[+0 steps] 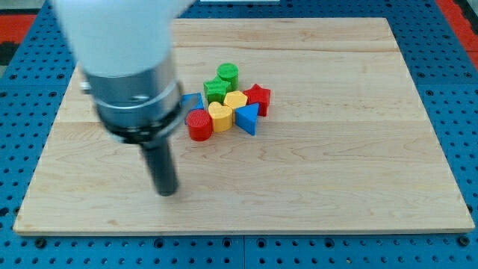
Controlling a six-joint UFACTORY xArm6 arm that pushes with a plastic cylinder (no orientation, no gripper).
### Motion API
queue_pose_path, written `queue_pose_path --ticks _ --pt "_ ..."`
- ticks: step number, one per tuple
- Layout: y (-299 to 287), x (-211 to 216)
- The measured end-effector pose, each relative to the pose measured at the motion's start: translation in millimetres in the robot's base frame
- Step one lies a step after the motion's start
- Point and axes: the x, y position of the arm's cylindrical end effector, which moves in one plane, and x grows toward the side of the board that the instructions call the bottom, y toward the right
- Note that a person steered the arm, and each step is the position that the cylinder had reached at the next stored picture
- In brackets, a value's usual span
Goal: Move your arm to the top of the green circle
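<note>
My tip (167,191) sits low on the view's left, no jaws to open or close, and the green circle (228,74) lies up and right, topping the block cluster, so it's a diagonal run.

Bright, even light; the near arm (123,56) blurs, blocks stay sharp.

So the green circle (228,73) is a short green cylinder standing upright at the view's top end of the block cluster, apparently touching the blocks just below it, though that's hard to tell.
</note>
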Motion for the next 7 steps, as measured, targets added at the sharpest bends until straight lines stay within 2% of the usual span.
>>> queue_pose_path --ticks 1,2,4,5,7 --pt "-51 -27" --pt "-70 -86" --pt "-36 -229" --pt "9 -259" --pt "51 -242"
